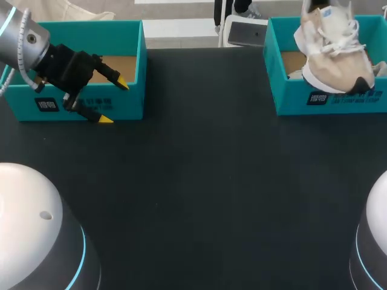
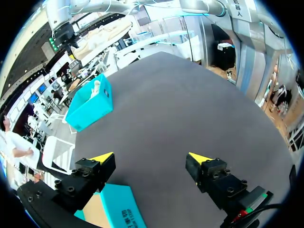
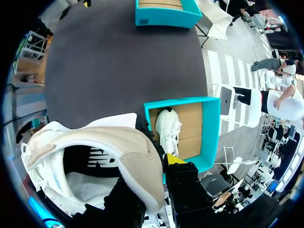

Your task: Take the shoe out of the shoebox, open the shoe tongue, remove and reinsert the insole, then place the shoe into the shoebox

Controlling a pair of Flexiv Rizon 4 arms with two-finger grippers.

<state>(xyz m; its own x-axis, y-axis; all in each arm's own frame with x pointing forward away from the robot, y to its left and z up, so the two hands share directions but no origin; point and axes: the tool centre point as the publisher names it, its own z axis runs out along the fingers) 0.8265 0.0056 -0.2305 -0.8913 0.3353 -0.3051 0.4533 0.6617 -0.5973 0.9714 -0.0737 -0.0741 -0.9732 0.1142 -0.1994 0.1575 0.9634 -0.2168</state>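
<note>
Shows the beige shoe raised just above the shoebox, over its near wall, with the right gripper clenched on the heel and one yellow tip visible outside it. Shows a second pale shoe lying on the cardboard floor inside the shoebox. Shows the left gripper, jaws released and holding nothing, well apart from the shoebox across the dark table, as far off as a second teal box.
</note>
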